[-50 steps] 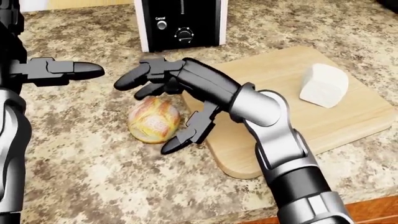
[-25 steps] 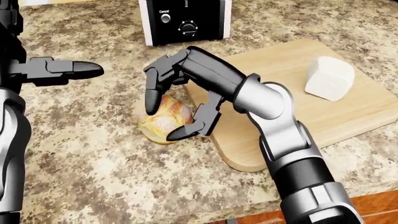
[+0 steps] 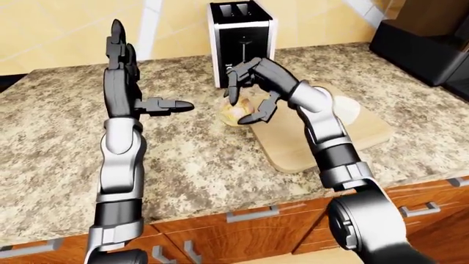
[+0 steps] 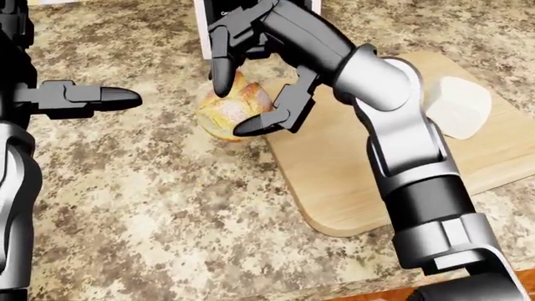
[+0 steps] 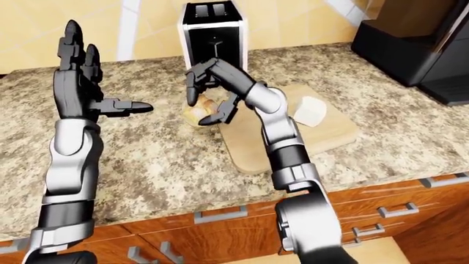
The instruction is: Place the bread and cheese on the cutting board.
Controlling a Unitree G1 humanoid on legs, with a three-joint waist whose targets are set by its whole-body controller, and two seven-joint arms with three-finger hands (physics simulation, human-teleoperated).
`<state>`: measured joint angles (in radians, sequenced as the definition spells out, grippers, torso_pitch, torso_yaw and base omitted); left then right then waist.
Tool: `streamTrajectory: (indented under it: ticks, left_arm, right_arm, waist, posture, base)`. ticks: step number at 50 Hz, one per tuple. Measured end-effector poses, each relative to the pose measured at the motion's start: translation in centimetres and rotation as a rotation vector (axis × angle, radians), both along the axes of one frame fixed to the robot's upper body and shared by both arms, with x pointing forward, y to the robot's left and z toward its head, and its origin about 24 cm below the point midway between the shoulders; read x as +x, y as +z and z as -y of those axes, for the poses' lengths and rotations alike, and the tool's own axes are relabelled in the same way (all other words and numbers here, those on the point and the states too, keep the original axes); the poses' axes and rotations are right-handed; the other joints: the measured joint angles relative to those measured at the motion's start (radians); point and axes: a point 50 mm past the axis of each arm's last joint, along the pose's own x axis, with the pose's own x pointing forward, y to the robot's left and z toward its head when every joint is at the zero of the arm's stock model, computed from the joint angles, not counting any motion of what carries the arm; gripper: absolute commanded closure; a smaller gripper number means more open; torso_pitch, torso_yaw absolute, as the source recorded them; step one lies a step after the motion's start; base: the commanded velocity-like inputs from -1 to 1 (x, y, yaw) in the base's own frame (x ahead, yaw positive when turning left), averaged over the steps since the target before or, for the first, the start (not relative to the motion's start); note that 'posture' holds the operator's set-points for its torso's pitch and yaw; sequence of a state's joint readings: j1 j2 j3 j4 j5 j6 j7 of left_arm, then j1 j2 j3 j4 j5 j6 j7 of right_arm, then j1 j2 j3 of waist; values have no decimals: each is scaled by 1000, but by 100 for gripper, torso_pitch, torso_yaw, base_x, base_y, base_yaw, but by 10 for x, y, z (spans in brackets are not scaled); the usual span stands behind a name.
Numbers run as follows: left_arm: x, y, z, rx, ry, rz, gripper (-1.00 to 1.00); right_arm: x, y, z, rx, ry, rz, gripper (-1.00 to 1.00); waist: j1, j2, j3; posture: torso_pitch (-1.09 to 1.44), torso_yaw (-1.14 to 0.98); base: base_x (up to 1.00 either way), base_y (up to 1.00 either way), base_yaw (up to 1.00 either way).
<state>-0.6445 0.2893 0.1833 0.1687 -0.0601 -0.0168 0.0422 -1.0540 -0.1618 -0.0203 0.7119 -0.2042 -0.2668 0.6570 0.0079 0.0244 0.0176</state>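
Meanwhile, the right hand (image 4: 251, 78) clasps the bread (image 4: 230, 110) at the cutting board's (image 4: 334, 182) ten o'clock edge, poised for transfer; cheese (image 4: 456, 106) already aboard, left hand (image 5: 84, 82) spread idle.

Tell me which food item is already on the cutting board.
The cheese, the white wedge on the cutting board. The bread sits off it, under the right hand.

the right hand (image 4: 251, 81) has closed round the bread (image 4: 234, 110) and lifted it.
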Motion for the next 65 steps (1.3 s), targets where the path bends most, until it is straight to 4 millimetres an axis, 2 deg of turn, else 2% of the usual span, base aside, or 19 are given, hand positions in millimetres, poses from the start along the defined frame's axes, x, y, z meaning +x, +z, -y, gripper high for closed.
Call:
streamTrajectory:
  ticks: [4, 11, 18, 23, 29, 30, 32, 34, 35, 36, 43, 46, 52, 54, 57, 62, 65]
  left_arm:
    - [-1, 1, 1, 0, -3, 2, -100]
    - [-1, 1, 1, -3, -5, -3, -100]
    - [-2, 2, 1, 2, -7, 5, -100]
    - [-2, 2, 1, 4, -8, 9, -100]
    - [-2, 2, 2, 6, -11, 8, -100]
    - [-2, 2, 2, 6, -12, 8, -100]
    - [-2, 2, 2, 6, -12, 8, -100]
    - [-1, 2, 2, 6, -11, 8, -100]
    - [-1, 2, 3, 6, -11, 8, -100]
    - [-1, 2, 2, 6, -11, 8, -100]
    - [-1, 3, 3, 9, -12, 11, -100]
    - [-2, 3, 4, 8, -16, 12, -100]
    - [-4, 7, 7, -11, -31, 12, -100]
    - [-4, 6, 5, -14, -26, 6, -100]
    - [-4, 5, 3, -15, -21, 0, -100]
    - [-7, 9, 7, -13, -37, 22, -100]
    - [-8, 11, 10, -10, -49, 40, -100]
  right_arm:
    - [7, 9, 16, -21, -51, 7, 56]
    - [12, 21, 63, -70, -177, 39, 58]
    - [11, 4, 88, -141, -259, 19, 58]
    - [11, -10, 92, -169, -281, -9, 55]
    - [9, -11, 91, -185, -280, -2, 21]
    - [9, -10, 92, -185, -281, -1, 10]
    - [9, -9, 91, -183, -282, 1, -17]
    - [9, -8, 91, -183, -283, 5, -76]
    - [9, -7, 91, -184, -283, 6, -93]
    - [9, -7, 91, -185, -282, 7, -100]
    - [5, 1, 95, -180, -283, 15, -100]
    - [-3, 15, 99, -170, -291, 43, -100]
    - [-58, 51, 134, -108, -419, 164, -100]
    - [-71, 62, 146, -64, -482, 181, -100]
    - [-85, 77, 153, 16, -549, 206, -100]
    - [-98, 82, 154, 113, -592, 230, -100]
    - [-100, 67, 157, 209, -616, 228, -100]
  waist:
    - [-1, 1, 2]
    - [-2, -5, 2]
    - [-2, -8, 3]
    - [-3, -6, 4]
    - [-3, -6, 2]
    - [-3, -7, 2]
    - [-4, -8, 1]
    - [-3, -8, 0]
    - [-3, -9, 0]
    - [-3, -9, 0]
    - [-2, -10, 2]
    - [1, -9, 4]
    - [8, -19, 8]
    - [6, -20, 9]
    - [2, -21, 10]
    - [1, -28, 9]
    - [0, -32, 6]
  posture:
    - [0, 0]
    - [0, 0]
    - [0, 0]
    - [0, 0]
    - [0, 0]
    - [0, 0]
    - [0, 0]
    - [0, 0]
    - [0, 0]
    - [0, 0]
    - [0, 0]
    - [0, 0]
    - [0, 0]
    - [0, 0]
    - [0, 0]
    - [0, 0]
    - [0, 0]
  base:
    - [0, 0, 0]
    - [0, 0, 0]
    - [0, 0, 0]
    - [0, 0, 0]
    - [0, 0, 0]
    - [0, 0, 0]
    - [0, 0, 0]
    - [0, 0, 0]
    - [0, 0, 0]
    - [0, 0, 0]
    - [0, 0, 0]
    - [0, 0, 0]
    - [0, 0, 0]
    - [0, 0, 0]
    - [0, 0, 0]
    - [0, 0, 0]
    - [0, 0, 0]
